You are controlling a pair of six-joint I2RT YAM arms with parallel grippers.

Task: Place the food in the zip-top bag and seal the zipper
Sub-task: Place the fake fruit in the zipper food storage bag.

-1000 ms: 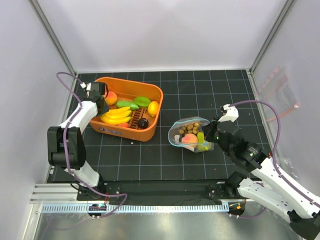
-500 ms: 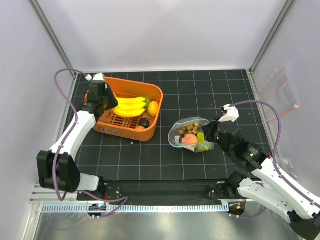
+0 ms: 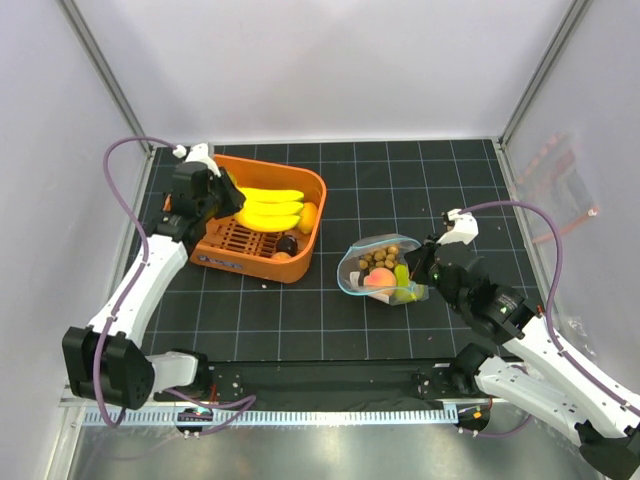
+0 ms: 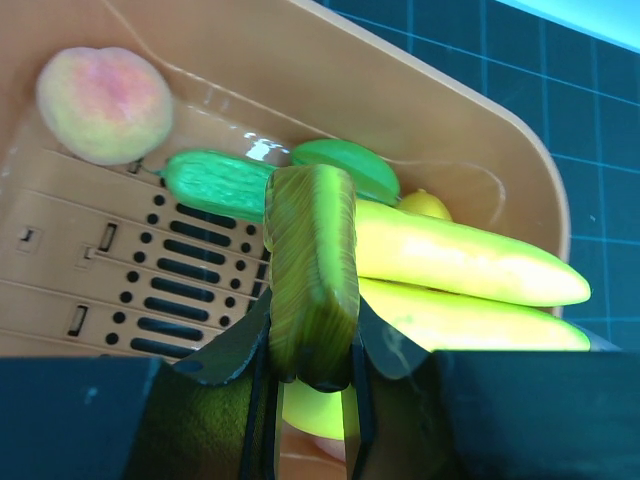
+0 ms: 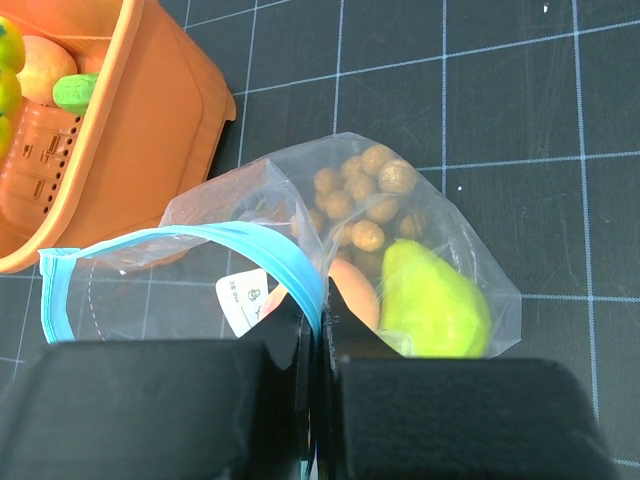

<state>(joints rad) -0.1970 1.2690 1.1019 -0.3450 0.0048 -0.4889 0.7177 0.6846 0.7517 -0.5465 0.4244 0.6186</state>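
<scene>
My left gripper (image 3: pixel 220 196) (image 4: pixel 310 372) is shut on the green stem (image 4: pixel 312 265) of the yellow banana bunch (image 3: pixel 268 208) (image 4: pixel 465 268) and holds it over the orange basket (image 3: pixel 245 263). Below it in the basket lie a peach (image 4: pixel 103 92), green pieces (image 4: pixel 215 185) and a lemon (image 4: pixel 424 205). My right gripper (image 3: pixel 428 266) (image 5: pixel 318 312) is shut on the teal zipper (image 5: pixel 200 240) of the zip-top bag (image 3: pixel 378 268), holding its mouth open. Inside the bag are brown balls (image 5: pixel 362 195), a peach (image 5: pixel 354 300) and a green pear-like piece (image 5: pixel 430 305). A white label (image 5: pixel 245 296) shows on the bag.
The basket's rim (image 5: pixel 165 130) lies close to the left of the bag's mouth. A second clear bag with a pink-red strip (image 3: pixel 560 190) hangs at the right wall. White walls enclose the black grid mat (image 3: pixel 400 180).
My left gripper has raised the banana bunch out of the basket's bed and swung it to the right, over the green pieces. The right gripper and bag have not moved.
</scene>
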